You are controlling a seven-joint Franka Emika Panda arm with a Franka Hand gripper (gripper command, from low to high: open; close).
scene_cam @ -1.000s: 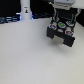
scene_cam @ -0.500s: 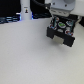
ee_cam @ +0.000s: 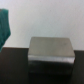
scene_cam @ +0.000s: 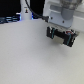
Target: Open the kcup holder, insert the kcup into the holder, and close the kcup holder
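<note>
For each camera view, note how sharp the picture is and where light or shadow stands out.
Exterior view: low resolution and soft throughout; a smeared dark shape stands out against a pale table, with a soft shadow near it. Wrist view: also blurred; a grey box has fuzzy edges, its top lighter than its front, against a dark surface below it and a bright washed-out background.
</note>
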